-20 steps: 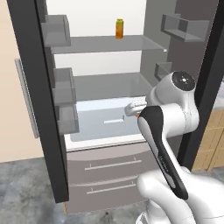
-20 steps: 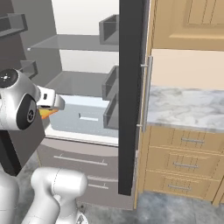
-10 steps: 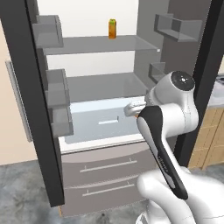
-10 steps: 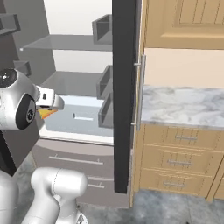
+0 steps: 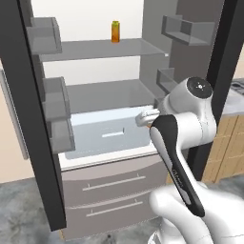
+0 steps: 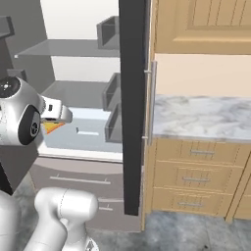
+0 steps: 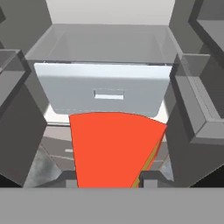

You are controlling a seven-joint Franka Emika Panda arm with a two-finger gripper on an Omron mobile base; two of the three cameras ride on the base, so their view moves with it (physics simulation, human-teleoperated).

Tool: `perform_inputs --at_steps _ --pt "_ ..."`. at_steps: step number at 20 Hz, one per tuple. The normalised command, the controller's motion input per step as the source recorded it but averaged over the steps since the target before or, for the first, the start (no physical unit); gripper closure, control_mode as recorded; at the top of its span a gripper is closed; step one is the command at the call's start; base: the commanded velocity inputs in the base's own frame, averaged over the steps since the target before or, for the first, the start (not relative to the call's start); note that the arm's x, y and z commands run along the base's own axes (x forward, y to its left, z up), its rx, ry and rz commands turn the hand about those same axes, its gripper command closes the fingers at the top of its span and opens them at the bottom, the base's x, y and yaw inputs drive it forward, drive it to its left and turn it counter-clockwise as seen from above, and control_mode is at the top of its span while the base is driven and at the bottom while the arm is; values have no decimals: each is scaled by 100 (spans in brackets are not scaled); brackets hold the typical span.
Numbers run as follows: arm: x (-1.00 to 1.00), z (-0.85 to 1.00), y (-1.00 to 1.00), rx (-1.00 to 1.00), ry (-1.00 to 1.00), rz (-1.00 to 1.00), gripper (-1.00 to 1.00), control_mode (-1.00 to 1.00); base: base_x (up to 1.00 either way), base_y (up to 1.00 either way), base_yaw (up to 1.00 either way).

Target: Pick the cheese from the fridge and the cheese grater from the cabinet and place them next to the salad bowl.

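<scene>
One item down, basically: we've got the small yellow-orange cheese wedge with the red side (image 7: 114,148) pinched between the tips of the two-finger gripper (image 7: 109,178), so the jaws are clamped on it, not loose. From the hand camera the red face sits right in front of the pale blue-white drawer (image 7: 103,89) of the tall dark-grey-doored fridge (image 6: 132,98). In the right base view we can just spot an orange sliver of the cheese (image 6: 53,127) under the hand, still in front of that drawer and outside the fridge shelves.

What changed over the last second: the whole picture has slid in both base views, so that's our base driving, not the stuff moving. The fridge sits further left now, the dark door edge has shifted across the frame, and more of the marble-topped tan drawer unit (image 6: 196,181) beside the fridge shows than before. The grip hasn't budged to speak of, the wedge sits the same way in the fingers.

So we reckon the cheese pick is done and we're in the carry-off phase. Cheese still needs dropping by the salad bowl, and the grater hasn't been touched yet. The orange carton with the green top (image 5: 115,31) stays on the upper fridge shelf, well above the drawer.
</scene>
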Motion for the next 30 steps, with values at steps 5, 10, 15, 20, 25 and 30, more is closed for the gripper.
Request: perform_inputs --at_steps 5,10,15,20,25,30 --pt "0 0 0 0 0 0 100 100 -19 56 -24" --pt "0 0 0 0 0 0 100 100 -31 51 -38" --pt "0 0 0 0 0 0 100 100 -47 58 -26" --pt "0 0 0 0 0 0 100 100 -22 65 -25" --pt "0 0 0 0 0 0 100 100 1 66 -16" --pt "0 0 0 0 0 0 100 100 5 80 -5"
